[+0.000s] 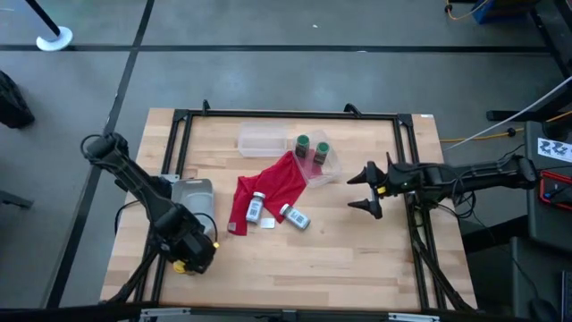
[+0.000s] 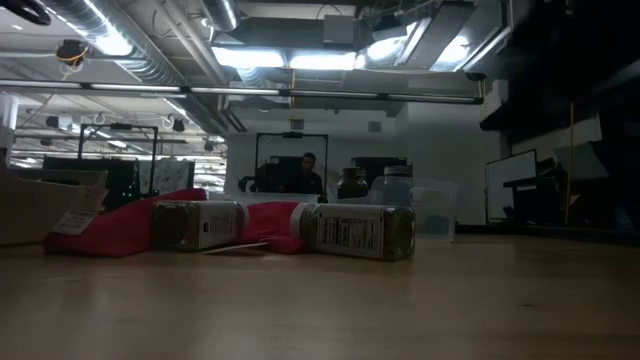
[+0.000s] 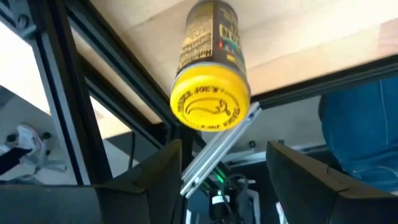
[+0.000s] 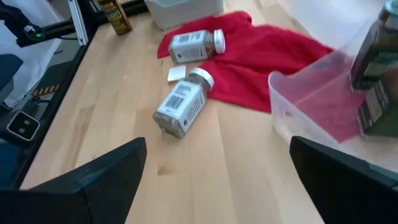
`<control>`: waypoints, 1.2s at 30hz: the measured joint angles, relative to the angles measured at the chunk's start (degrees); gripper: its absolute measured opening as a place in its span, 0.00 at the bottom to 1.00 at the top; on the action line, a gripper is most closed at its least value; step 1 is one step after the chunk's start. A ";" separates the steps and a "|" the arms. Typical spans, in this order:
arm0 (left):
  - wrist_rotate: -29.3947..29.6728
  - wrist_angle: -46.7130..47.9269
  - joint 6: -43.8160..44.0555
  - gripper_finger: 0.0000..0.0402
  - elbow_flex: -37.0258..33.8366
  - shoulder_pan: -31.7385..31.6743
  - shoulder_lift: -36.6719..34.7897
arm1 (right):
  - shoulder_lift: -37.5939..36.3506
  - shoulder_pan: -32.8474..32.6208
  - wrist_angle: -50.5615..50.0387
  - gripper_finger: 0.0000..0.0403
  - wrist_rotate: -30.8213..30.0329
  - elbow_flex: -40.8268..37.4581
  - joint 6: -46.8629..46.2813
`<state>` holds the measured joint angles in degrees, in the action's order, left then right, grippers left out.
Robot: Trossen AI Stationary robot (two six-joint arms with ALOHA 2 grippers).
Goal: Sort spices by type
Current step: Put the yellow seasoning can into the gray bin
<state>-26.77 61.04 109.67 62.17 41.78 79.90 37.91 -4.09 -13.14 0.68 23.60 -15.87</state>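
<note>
The yellow-capped jar [image 3: 211, 74] stands upright on its base near the table's near left corner. My left gripper [image 3: 227, 168] hangs open above it, looking down on its cap, with the fingers off to one side and clear of it. In the high view this gripper [image 1: 192, 258] partly hides the jar. Two silver-grey jars lie on their sides, one [image 1: 256, 207] on the red cloth [image 1: 268, 188] and one [image 1: 294, 216] on the bare wood. Two green-capped jars [image 1: 303, 143] [image 1: 321, 150] stand in a clear tub [image 1: 323, 170]. My right gripper [image 1: 366, 190] is open, to the right of that tub and pointing at it.
A second clear tub [image 1: 263, 140] sits beyond the cloth. A small white scrap [image 1: 267, 222] lies between the silver jars. A grey tray [image 1: 192, 192] sits at the left edge beside my left arm. Black frame rails run along the table's edges. Bare wood spans the near half.
</note>
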 joint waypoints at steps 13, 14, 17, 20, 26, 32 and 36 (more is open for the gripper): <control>0.39 0.30 -2.45 0.55 -1.92 0.24 2.59 | -0.42 -0.01 10.02 0.98 6.44 -7.49 -1.78; 0.36 0.19 -2.36 0.55 -2.18 0.24 2.59 | -0.46 -0.01 10.88 0.98 6.46 -8.05 -1.82; 0.32 -0.30 -2.13 0.55 -2.99 0.24 2.59 | -1.38 -0.01 12.08 0.98 6.46 -9.56 -1.99; 0.27 -0.46 -2.13 0.55 -3.15 0.51 2.59 | -2.53 -0.01 12.44 0.98 6.46 -10.52 -2.45; 0.81 -0.70 -1.60 0.55 -3.15 1.45 2.57 | -4.10 -0.01 12.57 0.98 6.46 -10.87 -2.53; 1.57 -0.91 -1.65 0.55 -3.15 2.23 2.55 | -4.44 -0.01 12.59 0.98 6.47 -10.89 -2.53; 1.69 -0.65 -1.71 0.55 -3.15 2.01 2.55 | -4.44 -0.01 12.61 0.98 6.46 -10.89 -2.53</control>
<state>-25.08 60.38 107.96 59.02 43.79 82.46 33.47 -4.10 -0.54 7.14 12.71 -18.39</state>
